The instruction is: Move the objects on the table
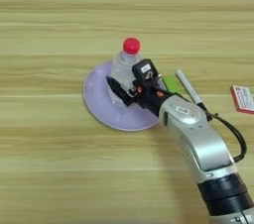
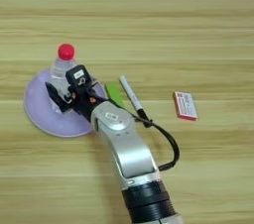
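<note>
Silver forearm's hand [image 1: 120, 88] grasps the bottle [image 1: 124, 67] on the plate [image 1: 99, 104], open table [image 1: 49, 168] leftward.

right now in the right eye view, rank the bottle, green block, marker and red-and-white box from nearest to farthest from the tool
1. Bottle, on the lavender plate, right at the tool.
2. Green block, just right of the plate.
3. Marker, right beside the block.
4. Red-and-white box, far right.

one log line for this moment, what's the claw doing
right claw: at bottle | bottle: upright on plate | block, marker: beside plate
</note>
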Controlling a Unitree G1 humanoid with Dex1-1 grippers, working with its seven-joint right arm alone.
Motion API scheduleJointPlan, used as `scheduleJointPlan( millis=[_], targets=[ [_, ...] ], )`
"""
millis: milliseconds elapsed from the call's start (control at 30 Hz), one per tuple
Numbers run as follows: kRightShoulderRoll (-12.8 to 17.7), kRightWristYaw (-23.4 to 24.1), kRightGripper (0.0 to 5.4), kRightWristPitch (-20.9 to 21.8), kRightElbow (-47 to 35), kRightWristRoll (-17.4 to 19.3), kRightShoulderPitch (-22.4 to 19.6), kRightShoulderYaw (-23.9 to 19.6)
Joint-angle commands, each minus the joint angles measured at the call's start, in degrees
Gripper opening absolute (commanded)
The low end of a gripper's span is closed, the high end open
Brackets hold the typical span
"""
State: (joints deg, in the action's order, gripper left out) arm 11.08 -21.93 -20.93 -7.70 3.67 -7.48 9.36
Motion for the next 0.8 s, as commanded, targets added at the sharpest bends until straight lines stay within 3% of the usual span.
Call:
scheduleJointPlan(
  millis=[33,367,800],
  targets=[
    [0.6,0.3,4.33,2.0,-2.8,-0.4,-2.4,-0.7],
    [1.2,0.0,5.36,1.1,-5.4,-0.5,-0.7,-0.7],
    [3.3,-0.6,5.39,-0.9,-10.6,-0.3,3.8,-2.1]
  ],
)
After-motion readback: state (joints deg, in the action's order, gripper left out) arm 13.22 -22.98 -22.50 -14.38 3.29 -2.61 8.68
